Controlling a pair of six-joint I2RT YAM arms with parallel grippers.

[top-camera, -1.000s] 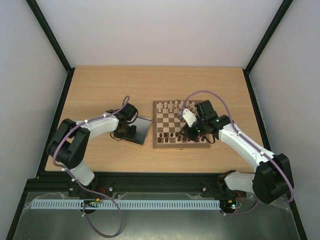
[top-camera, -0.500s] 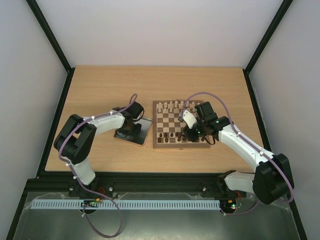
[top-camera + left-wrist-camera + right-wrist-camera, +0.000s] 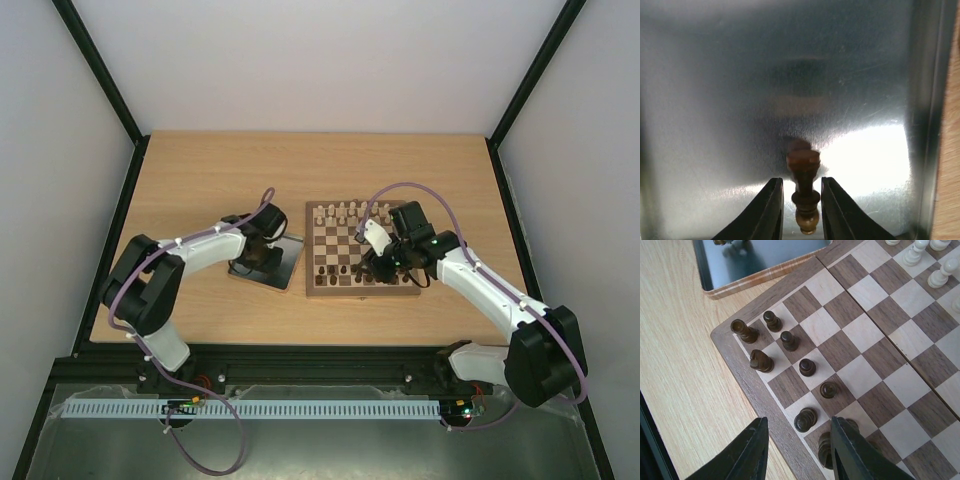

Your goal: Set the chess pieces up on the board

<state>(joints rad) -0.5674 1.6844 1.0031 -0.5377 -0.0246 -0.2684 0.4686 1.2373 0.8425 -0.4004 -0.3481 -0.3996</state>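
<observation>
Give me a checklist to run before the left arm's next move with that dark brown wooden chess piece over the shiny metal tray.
1. Left gripper closed around the dark brown wooden chess piece: ok.
2. Piece lifted off the shiny metal tray: cannot tell.
3. Right gripper open and holding nothing: ok.
4. Path to the near rows of the square wooden chessboard free: not ok, the right gripper hovers over them.
5. A bare square left among the dark pieces at the near edge: ok, the right wrist view shows one.
</observation>
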